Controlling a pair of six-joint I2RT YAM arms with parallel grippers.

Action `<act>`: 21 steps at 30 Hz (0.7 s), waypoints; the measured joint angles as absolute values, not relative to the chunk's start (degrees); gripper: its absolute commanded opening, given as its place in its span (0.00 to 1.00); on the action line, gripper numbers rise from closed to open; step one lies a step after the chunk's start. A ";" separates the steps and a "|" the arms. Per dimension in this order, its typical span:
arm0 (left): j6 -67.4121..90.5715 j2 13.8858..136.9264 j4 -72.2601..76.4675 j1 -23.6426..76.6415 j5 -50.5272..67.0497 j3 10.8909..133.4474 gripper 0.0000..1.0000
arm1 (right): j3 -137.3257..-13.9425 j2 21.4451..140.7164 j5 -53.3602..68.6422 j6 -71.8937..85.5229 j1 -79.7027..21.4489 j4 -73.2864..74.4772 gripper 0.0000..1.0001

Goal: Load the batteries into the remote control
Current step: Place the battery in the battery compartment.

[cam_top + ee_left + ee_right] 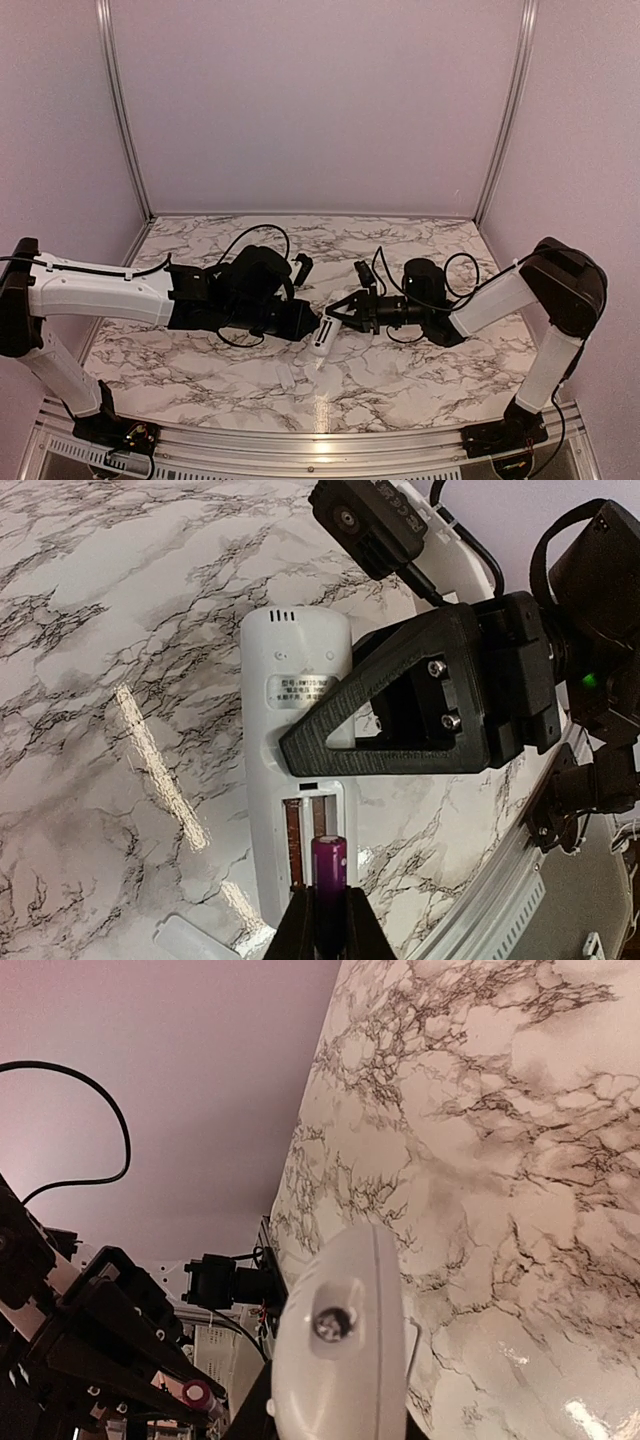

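Observation:
The remote control (295, 690) lies back-up, its battery compartment (310, 830) open. My right gripper (340, 312) is shut on the remote, one black finger (400, 762) crossing its middle. In the right wrist view the remote (340, 1350) shows end-on between my fingers. My left gripper (328, 900) is shut on a dark purple battery (329, 865), held end-first just over the compartment's right slot. A brownish-orange strip (293, 845) lies in the left slot; I cannot tell whether it is the orange battery. In the top view the remote (321, 345) sits between both grippers.
A small plain white flat piece (195, 940) lies on the marble table (120, 630) just left of my left gripper. The right wrist camera (370, 520) hangs over the remote's far end. The table's metal front rail (500, 920) runs close on the right.

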State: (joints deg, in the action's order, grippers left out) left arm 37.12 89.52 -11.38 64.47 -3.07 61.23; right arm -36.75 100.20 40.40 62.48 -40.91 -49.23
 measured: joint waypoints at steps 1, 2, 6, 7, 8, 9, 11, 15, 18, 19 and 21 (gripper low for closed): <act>37.12 90.13 -11.64 64.47 -3.07 61.91 0.00 | -36.56 100.36 40.29 62.76 -40.97 -49.32 0.00; 37.12 90.74 -11.97 64.47 -3.07 62.50 0.00 | -36.38 100.44 40.27 63.09 -41.01 -49.30 0.00; 37.36 92.23 -13.58 64.47 -3.05 63.26 0.00 | -36.23 100.51 39.90 63.94 -41.04 -49.50 0.00; 37.45 92.38 -13.87 64.47 -3.05 63.26 0.00 | -36.23 100.51 39.88 64.14 -41.06 -49.54 0.00; 37.58 92.58 -14.26 64.47 -3.03 63.26 0.00 | -36.21 100.51 39.83 64.38 -41.06 -49.65 0.00; 37.80 92.75 -14.57 64.47 -2.98 63.26 0.00 | -36.21 100.51 39.81 64.58 -41.06 -49.71 0.00; 38.22 92.99 -15.33 64.47 -2.90 63.26 0.00 | -36.14 100.55 39.81 64.99 -41.08 -50.24 0.00; 38.52 93.51 -16.40 64.47 -2.55 63.26 0.00 | -36.14 101.19 39.83 65.84 -41.19 -51.48 0.00; 38.65 93.86 -16.86 64.47 -2.42 63.26 0.00 | -36.16 102.02 39.86 66.19 -41.41 -51.90 0.00; 38.70 93.97 -16.91 64.47 -2.42 63.26 0.00 | -36.16 102.26 39.88 66.26 -41.50 -51.96 0.00; 38.83 94.08 -17.10 64.47 -2.42 63.29 0.00 | -36.16 103.02 39.92 66.54 -41.74 -52.53 0.00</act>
